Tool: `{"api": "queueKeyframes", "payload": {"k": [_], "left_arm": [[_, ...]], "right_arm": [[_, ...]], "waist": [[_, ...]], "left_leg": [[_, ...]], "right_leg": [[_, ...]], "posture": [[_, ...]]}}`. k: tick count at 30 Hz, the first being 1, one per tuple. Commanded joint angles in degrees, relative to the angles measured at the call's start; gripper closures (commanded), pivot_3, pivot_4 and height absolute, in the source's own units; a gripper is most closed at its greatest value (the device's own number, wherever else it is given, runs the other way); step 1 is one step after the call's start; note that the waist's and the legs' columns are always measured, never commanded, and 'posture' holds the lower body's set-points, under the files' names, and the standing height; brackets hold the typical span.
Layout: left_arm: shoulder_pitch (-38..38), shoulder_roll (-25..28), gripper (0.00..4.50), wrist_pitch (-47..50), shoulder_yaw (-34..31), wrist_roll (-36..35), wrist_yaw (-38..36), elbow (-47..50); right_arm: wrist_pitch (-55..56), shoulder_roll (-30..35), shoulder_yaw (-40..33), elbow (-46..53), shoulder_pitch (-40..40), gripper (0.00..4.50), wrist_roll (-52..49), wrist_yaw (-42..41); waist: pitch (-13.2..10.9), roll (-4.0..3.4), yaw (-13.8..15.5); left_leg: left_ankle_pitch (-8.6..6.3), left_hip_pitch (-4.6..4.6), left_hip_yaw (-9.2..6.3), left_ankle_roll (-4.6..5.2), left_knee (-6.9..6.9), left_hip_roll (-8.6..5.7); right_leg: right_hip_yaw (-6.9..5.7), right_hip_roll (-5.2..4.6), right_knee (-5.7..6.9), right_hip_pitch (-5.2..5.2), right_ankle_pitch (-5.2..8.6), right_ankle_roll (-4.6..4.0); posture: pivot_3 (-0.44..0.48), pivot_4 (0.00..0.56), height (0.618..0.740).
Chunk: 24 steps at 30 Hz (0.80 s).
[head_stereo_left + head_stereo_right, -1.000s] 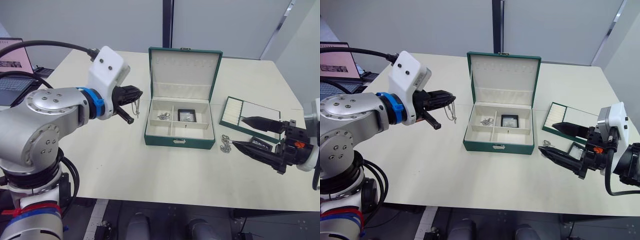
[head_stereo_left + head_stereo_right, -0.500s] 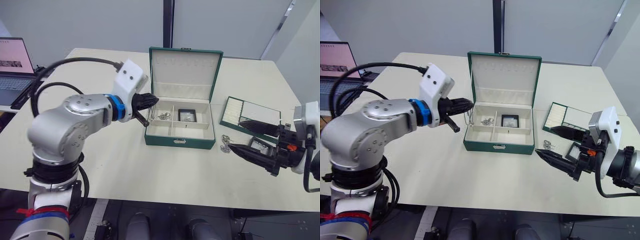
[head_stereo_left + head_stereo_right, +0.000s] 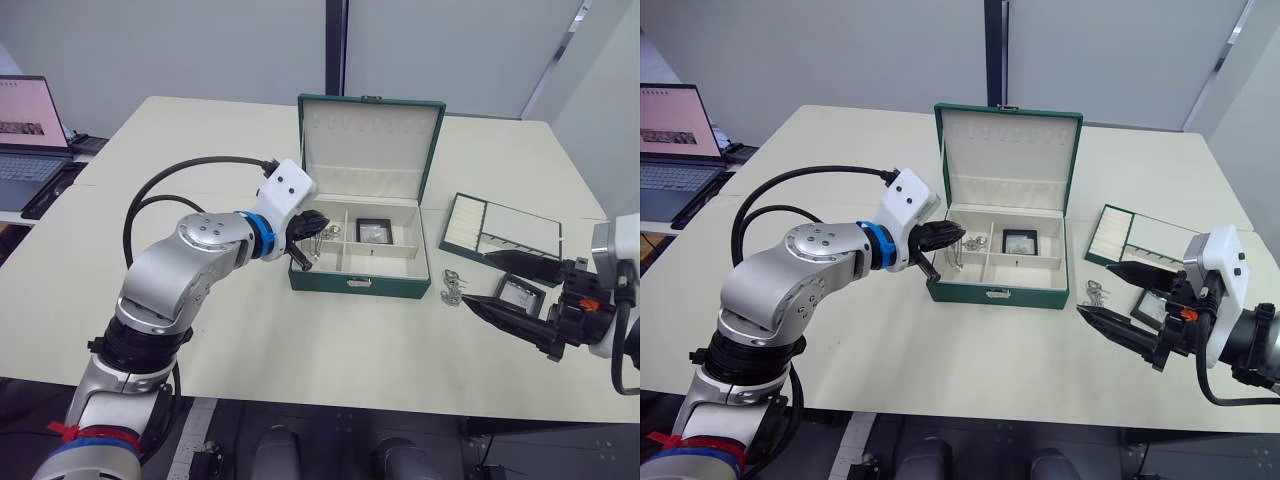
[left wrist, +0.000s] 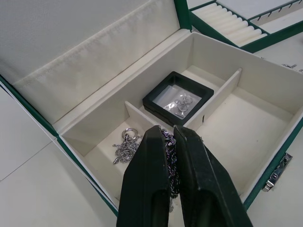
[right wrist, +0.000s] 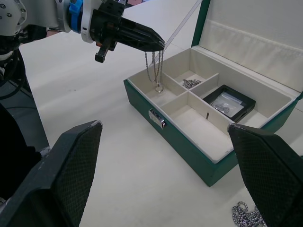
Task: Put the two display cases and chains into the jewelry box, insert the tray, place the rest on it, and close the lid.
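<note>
We are reaching our left arm across the table [image 3: 250, 330] toward the jewelry box [image 3: 356, 281], elbow bent and the wrist pointing at the box's near-left corner. The left gripper [image 3: 958, 234] is hovering over the box's front-left compartment with its two black fingers pressed together on a thin silvery chain [image 5: 155, 71]. That chain is hanging straight down from the fingertips, its lower end dangling inside the compartment; whether it is touching the cream lining, we cannot tell.

Our right arm is held low over the table's right side, well apart from the box. The right gripper [image 3: 512, 289] is pointing back toward the box with its fingers spread wide, holding and touching nothing.

The box is standing open, and the lid [image 3: 370, 148] is upright behind it with the row of small hooks showing on its cream inside. In the rear-left compartment a clump of chain [image 4: 126, 147] is lying loose. In the rear-right compartment one display case [image 4: 177, 98] is lying flat with its window up. The second display case [image 3: 520, 294] is lying on the table between the right gripper's fingers in the head view, just in front of the tray [image 3: 504, 231], which is sitting on the table to the box's right. Another chain clump [image 3: 452, 288] is lying on the table between the box and the right gripper.
</note>
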<state>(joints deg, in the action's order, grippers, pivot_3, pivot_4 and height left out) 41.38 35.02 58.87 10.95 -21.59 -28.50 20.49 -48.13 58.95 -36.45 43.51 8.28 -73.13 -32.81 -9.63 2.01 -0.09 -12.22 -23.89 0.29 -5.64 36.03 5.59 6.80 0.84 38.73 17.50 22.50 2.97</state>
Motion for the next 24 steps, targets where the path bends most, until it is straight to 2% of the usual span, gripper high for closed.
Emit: {"api": "queueKeyframes", "payload": {"k": [1,12,24], "left_arm": [[-0.29,-1.24,4.49,-3.67,1.39,2.88,0.36,-1.33],[-1.53,-4.72,4.49,-7.85,2.87,6.28,-0.99,-6.32],[-3.75,-4.48,4.49,-8.0,2.74,7.81,-2.78,-5.7]], "right_arm": [[1.36,-0.49,-2.71,1.2,0.93,0.0,0.76,-1.55],[1.73,-0.04,-3.2,0.63,0.62,0.0,1.58,-2.5],[1.37,0.26,-2.84,0.7,-0.15,0.0,1.53,-1.75]], "waist": [[0.0,0.0,0.01],[0.0,-0.01,0.0],[0.01,-0.01,0.01]], "left_leg": [[0.0,0.0,0.0,0.0,0.0,-0.01],[0.0,-0.01,-0.02,0.0,0.0,-0.01],[0.0,0.0,-0.01,0.0,0.01,-0.01]], "right_leg": [[0.0,0.0,0.0,-0.01,0.0,0.0],[-0.02,0.0,0.0,-0.02,0.0,0.0],[-0.02,0.0,0.0,-0.03,0.0,0.0]], "posture": [[0.0,0.15,0.74],[0.0,0.15,0.74],[0.0,0.15,0.74]]}}
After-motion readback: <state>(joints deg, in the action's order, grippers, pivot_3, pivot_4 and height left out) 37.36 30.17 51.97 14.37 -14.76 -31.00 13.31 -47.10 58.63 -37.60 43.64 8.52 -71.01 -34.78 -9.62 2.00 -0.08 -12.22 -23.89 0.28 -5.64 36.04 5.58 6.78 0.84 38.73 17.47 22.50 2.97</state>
